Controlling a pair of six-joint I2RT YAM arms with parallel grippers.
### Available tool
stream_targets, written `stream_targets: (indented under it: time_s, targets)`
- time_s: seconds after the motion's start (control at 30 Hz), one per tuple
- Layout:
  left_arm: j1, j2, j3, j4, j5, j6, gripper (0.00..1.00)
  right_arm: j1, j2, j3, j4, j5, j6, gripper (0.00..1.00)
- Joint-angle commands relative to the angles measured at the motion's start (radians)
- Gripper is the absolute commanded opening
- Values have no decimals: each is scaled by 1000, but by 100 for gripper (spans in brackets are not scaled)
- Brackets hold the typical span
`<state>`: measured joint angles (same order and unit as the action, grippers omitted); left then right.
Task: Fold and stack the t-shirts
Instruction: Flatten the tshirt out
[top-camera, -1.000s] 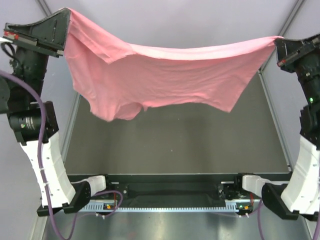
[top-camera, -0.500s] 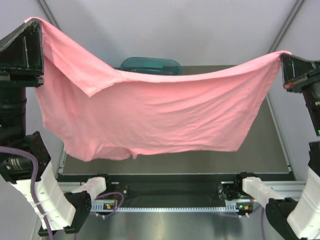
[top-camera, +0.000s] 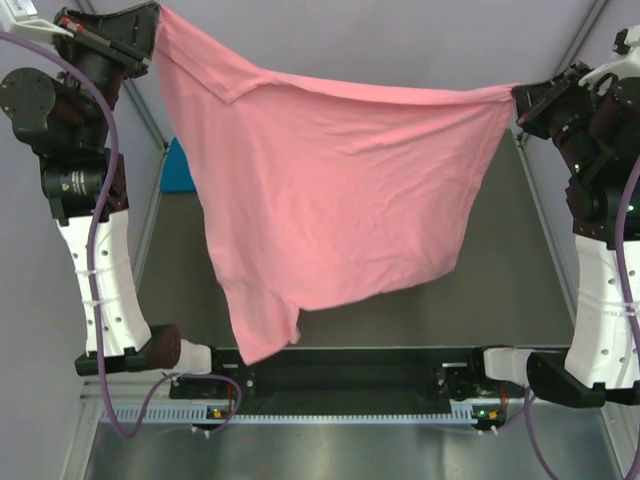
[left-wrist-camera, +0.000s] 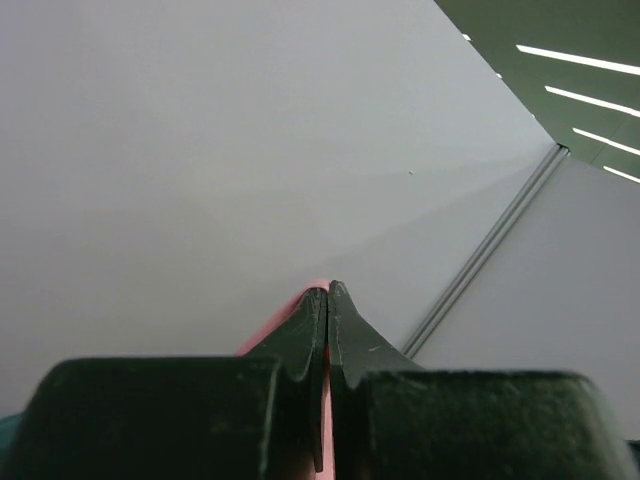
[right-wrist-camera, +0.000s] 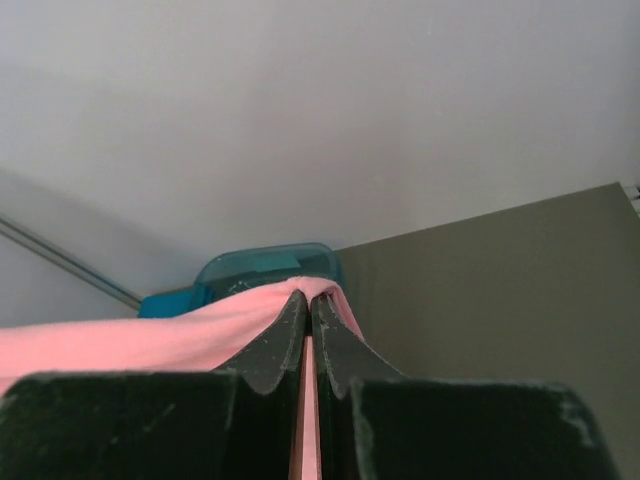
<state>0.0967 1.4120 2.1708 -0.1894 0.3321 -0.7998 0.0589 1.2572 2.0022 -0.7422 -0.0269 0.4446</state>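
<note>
The salmon-pink t-shirt (top-camera: 330, 190) hangs in the air, stretched between both grippers. My left gripper (top-camera: 152, 22) is shut on its upper left corner, high at the back left. My right gripper (top-camera: 518, 100) is shut on the upper right corner, a little lower. The cloth drapes down, and its lowest corner (top-camera: 258, 345) reaches the table's near edge. Pink cloth shows between the shut fingers in the left wrist view (left-wrist-camera: 328, 292) and the right wrist view (right-wrist-camera: 308, 298). A patch of the teal-blue t-shirt (top-camera: 181, 166) peeks out at the far left, mostly hidden.
The dark teal see-through tub (right-wrist-camera: 265, 263) stands at the back of the table; in the top view the pink cloth hides it. The dark table top (top-camera: 480, 290) has raised rails along both sides. Grey walls close in the back and sides.
Both grippers have drawn closer together and away from the camera. The pink t-shirt, spread wide before, now hangs narrower and lower and covers the tub.
</note>
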Motion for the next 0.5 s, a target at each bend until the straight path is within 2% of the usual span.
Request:
stream_targets:
  time_s: [0.0,0.13,0.47]
  targets:
    - [3,-54,49,100,30,-24,0,4,-77,33,66,21,-27,0]
    - [1,-68,50,104,22,-27,0,4,-87,47,49,21,-32,0]
    - [1,-226,38,5,-7,86,0,28,-267,-126,20,5,-26,0]
